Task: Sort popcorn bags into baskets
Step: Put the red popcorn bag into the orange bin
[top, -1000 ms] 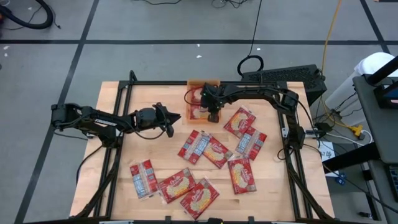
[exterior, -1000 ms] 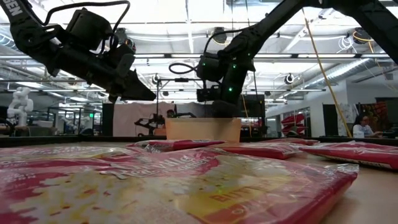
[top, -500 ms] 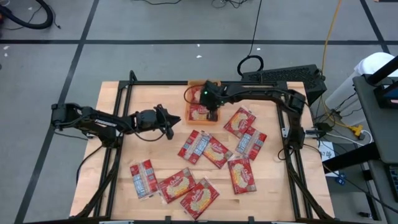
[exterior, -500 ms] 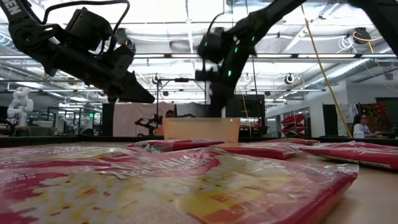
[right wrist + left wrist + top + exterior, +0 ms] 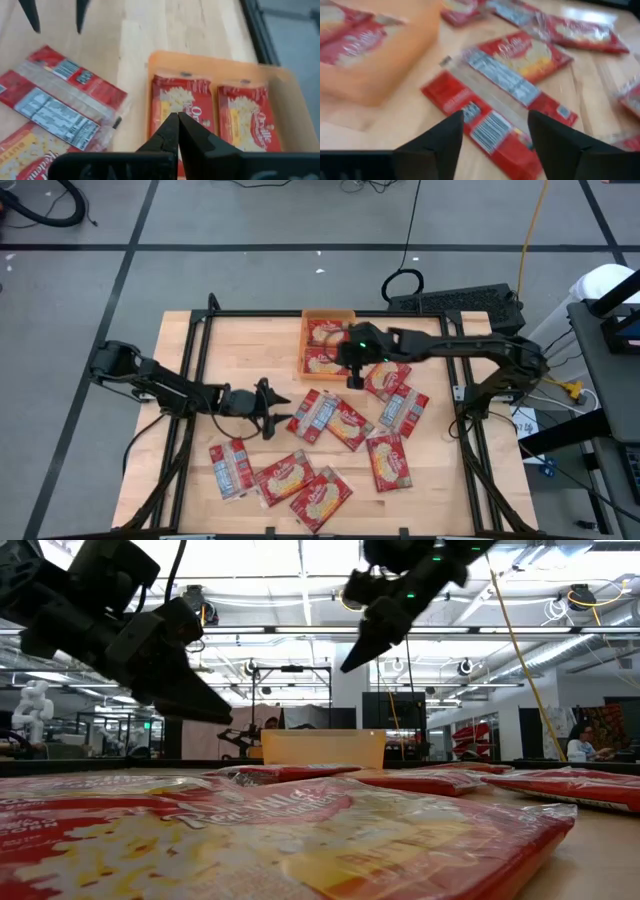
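The orange basket stands at the table's far middle with two red popcorn bags lying flat inside it, side by side. Several more popcorn bags lie flat on the wooden table. My left gripper hovers open just left of a bag lying printed back up, touching nothing. My right gripper is shut and empty, raised over the basket's near right corner.
Loose bags lie in a cluster at the table's middle right and another near the front edge. A black frame runs along the table's sides. Bare wood shows at the far left.
My left gripper has gone toward the table's near edge and down, ending beside the back-up bag. My right gripper has risen from the basket and shifted a little toward the table's right and near side, still shut. The bags have not moved.
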